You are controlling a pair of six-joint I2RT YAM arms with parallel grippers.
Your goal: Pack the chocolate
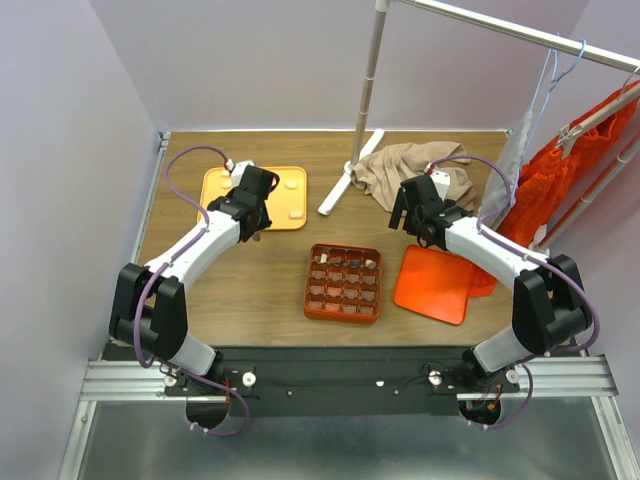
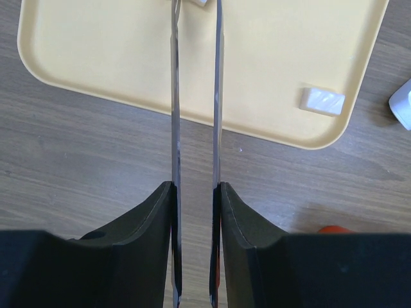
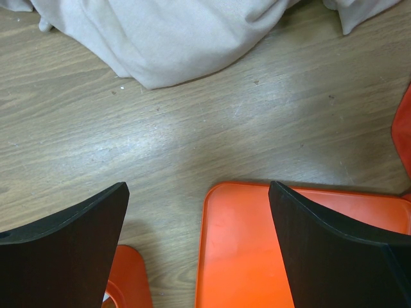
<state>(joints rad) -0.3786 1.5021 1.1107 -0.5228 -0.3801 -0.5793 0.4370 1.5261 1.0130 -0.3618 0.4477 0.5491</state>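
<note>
Chocolate lumps, brown and cream-white, fill several cells of the orange gridded box at mid-table. A cream-white chocolate lies on the yellow tray, and another sits between the tips of my left gripper. Its long thin blades stand a narrow gap apart over the tray. The tips are cut off by the frame edge, so I cannot tell if they pinch the lump. My right gripper is open and empty above bare wood, by the corner of the flat orange tray.
A beige cloth lies at the back right, close to the right gripper. A white clothes-rack pole and foot stand behind the box. Orange garments hang at the right. Walls close in on the table's left and back.
</note>
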